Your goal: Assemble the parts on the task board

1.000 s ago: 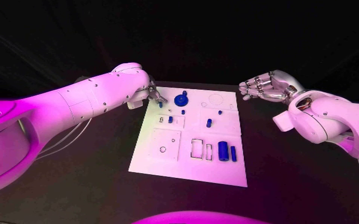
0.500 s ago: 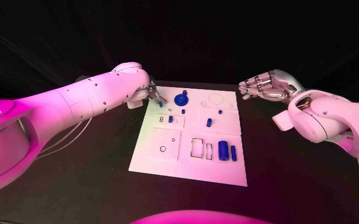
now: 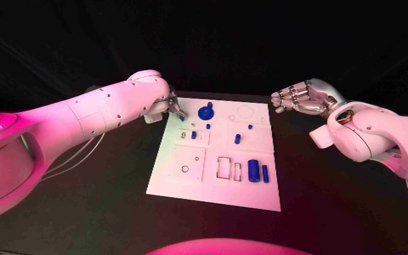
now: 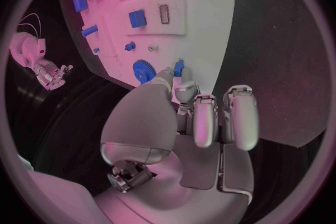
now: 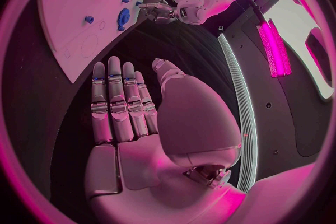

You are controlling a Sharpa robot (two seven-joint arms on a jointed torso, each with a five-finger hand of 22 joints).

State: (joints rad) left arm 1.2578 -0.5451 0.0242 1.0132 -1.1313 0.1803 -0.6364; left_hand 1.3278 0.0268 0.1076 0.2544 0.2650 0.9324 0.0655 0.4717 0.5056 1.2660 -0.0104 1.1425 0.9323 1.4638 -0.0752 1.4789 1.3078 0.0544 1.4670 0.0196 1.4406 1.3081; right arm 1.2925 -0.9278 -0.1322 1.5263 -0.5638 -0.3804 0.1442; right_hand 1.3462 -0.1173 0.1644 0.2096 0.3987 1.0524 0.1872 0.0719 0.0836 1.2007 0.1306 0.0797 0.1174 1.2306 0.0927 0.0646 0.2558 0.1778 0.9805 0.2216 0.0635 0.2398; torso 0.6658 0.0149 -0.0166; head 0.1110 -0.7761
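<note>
Blue peg (image 4: pixel 178 69) pinched by left hand (image 4: pixel 187 102), plain at the wrist, partly visible overhead; right hand (image 5: pixel 129 106) spread, holding nothing.

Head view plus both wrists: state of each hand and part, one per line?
left hand: pinches a small blue part over the task board's far left corner
right hand: open, empty, off the board
task board: flat on the table
blue gear: lying on the board
large blue cylinder: lying on the board

Smooth white arm (image 3: pixel 94 116) dotted with small screws, ending in a silver hand (image 4: pixel 199 117).
</note>
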